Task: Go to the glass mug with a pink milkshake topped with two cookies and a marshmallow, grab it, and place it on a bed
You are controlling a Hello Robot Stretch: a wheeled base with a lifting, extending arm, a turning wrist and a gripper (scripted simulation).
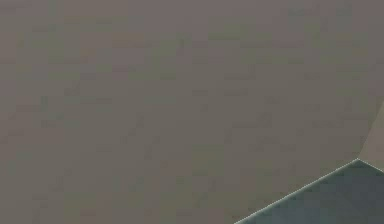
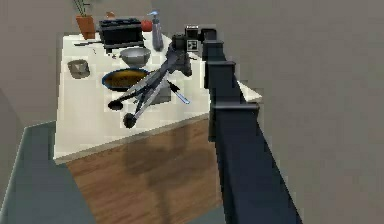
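A cream tabletop (image 2: 90,125) carries several kitchen things in the arm side view. My dark arm (image 2: 240,140) rises from the bottom edge and reaches over it. The gripper (image 2: 150,88) stretches down and left from its dark body across the table's middle. Things lie on the table at and behind its far end, so I cannot tell whether it holds anything. A tall bluish-grey thing stands at the table's far edge, just left of the gripper's body.
On the table stand a black toaster (image 2: 118,30), a metal bowl (image 2: 135,56), a pan with brown contents (image 2: 124,79), a small cup (image 2: 78,67) and a red pot (image 2: 85,24). Blue-grey floor (image 2: 150,185) lies below. A grey wall (image 1: 150,100) stands close in the forward view.
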